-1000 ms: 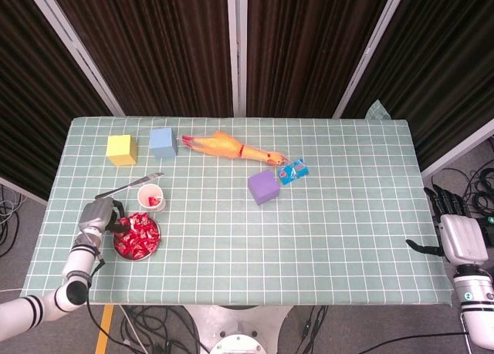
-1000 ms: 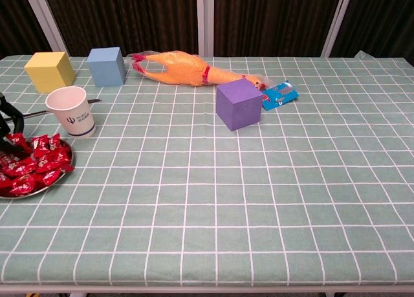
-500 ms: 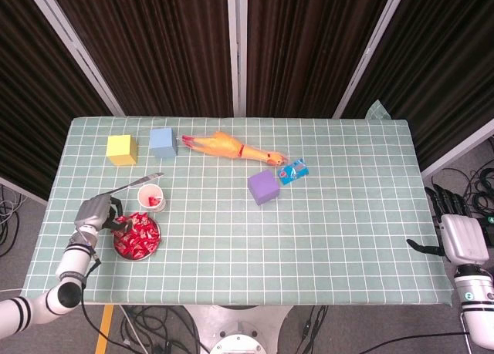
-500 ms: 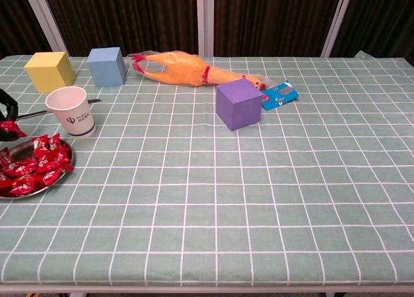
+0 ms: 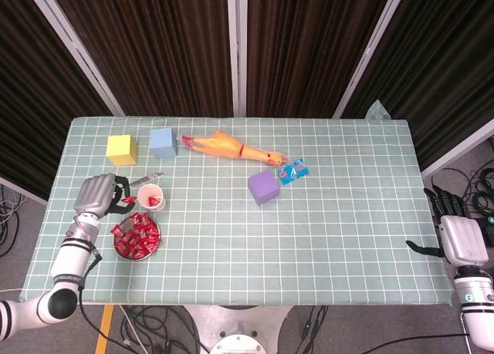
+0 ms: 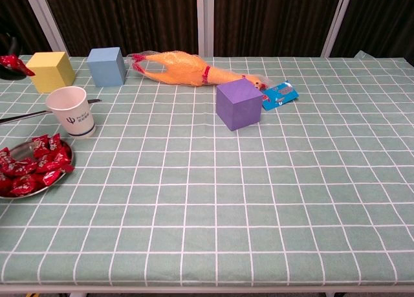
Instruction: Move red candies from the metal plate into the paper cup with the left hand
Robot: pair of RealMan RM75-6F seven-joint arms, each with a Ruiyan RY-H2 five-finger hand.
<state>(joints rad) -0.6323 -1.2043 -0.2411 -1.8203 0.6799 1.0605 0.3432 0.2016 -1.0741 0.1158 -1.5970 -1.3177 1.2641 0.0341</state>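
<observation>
A: Where is the left hand [image 5: 99, 195]?

B: It is above the table [image 5: 347, 215], just left of the paper cup [image 5: 151, 197]. It pinches 1 red candy [image 6: 14, 63] in its fingertips.

A: And the other candies?

B: The red candies [image 5: 136, 235] lie in the metal plate [image 5: 150, 250], just in front of this hand and to its right. The cup already has some red inside.

A: The right hand [image 5: 457, 238]?

B: It is far right, beyond the table edge, with its fingers apart and nothing in them.
</observation>
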